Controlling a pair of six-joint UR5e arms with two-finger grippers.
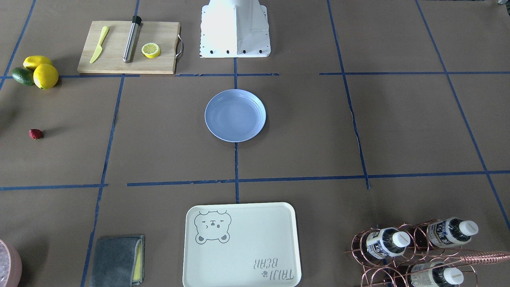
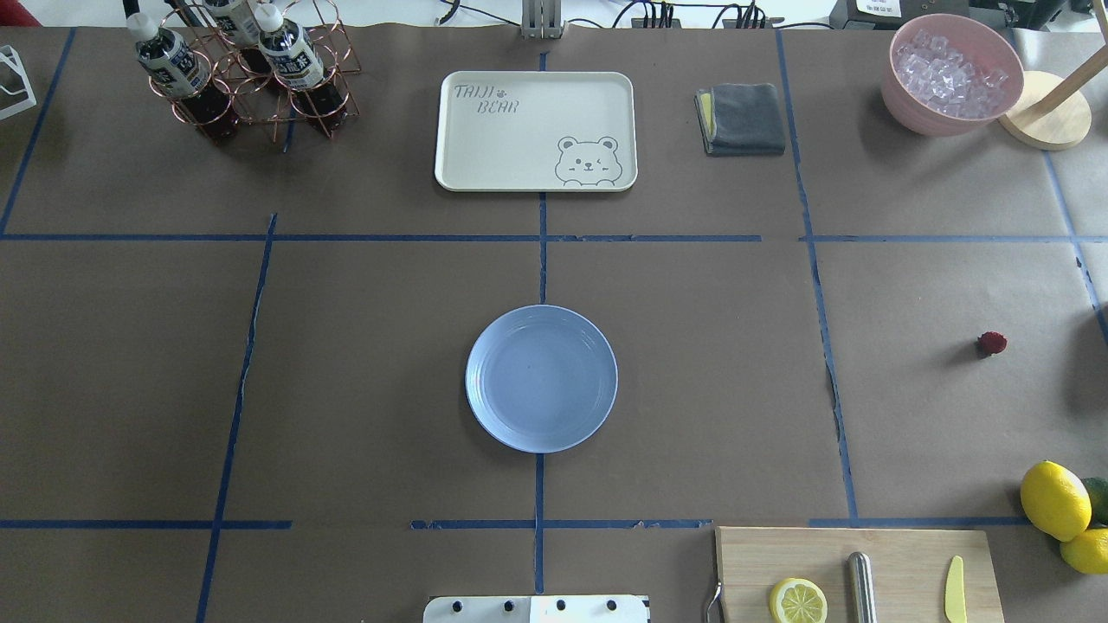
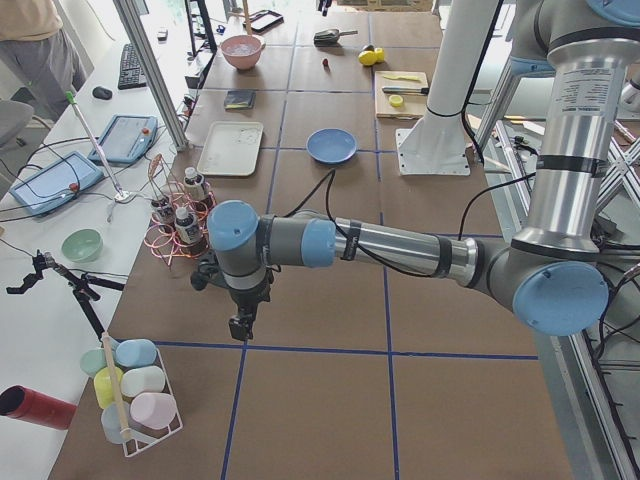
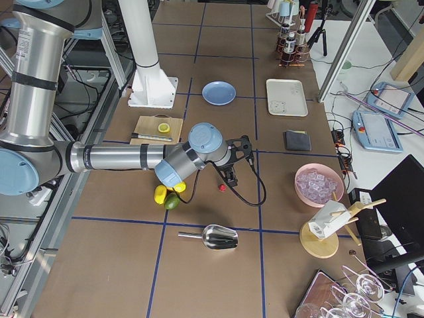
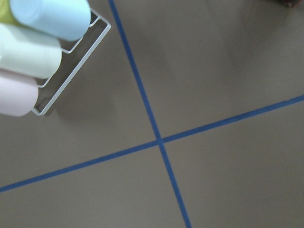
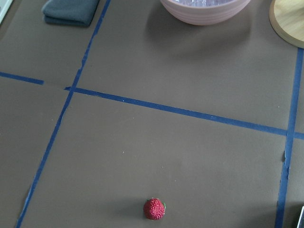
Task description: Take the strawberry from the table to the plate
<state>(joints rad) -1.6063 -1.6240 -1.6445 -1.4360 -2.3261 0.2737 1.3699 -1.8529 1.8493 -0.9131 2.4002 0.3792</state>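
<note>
The strawberry [image 1: 35,134] [image 2: 992,343] lies alone on the brown table [image 2: 692,389], far out on the robot's right side. It shows low in the right wrist view [image 6: 154,209]. The light-blue plate [image 1: 235,115] [image 2: 541,378] sits empty at the table's middle, in front of the robot's base. My right gripper [image 4: 232,177] hangs just beside and above the strawberry [image 4: 222,187]; it shows only in the right side view, and it is open. My left gripper [image 3: 240,325] hangs far from the plate near a cup rack; it is open too.
Two lemons [image 1: 45,75] and an avocado [image 1: 22,75] lie near the strawberry. A cutting board [image 1: 127,48] carries a lemon slice, a knife and a metal tool. A cream tray [image 2: 535,130], grey cloth [image 2: 743,118], ice bowl [image 2: 950,73], bottle rack [image 2: 238,73] and scoop [image 4: 217,236] lie around.
</note>
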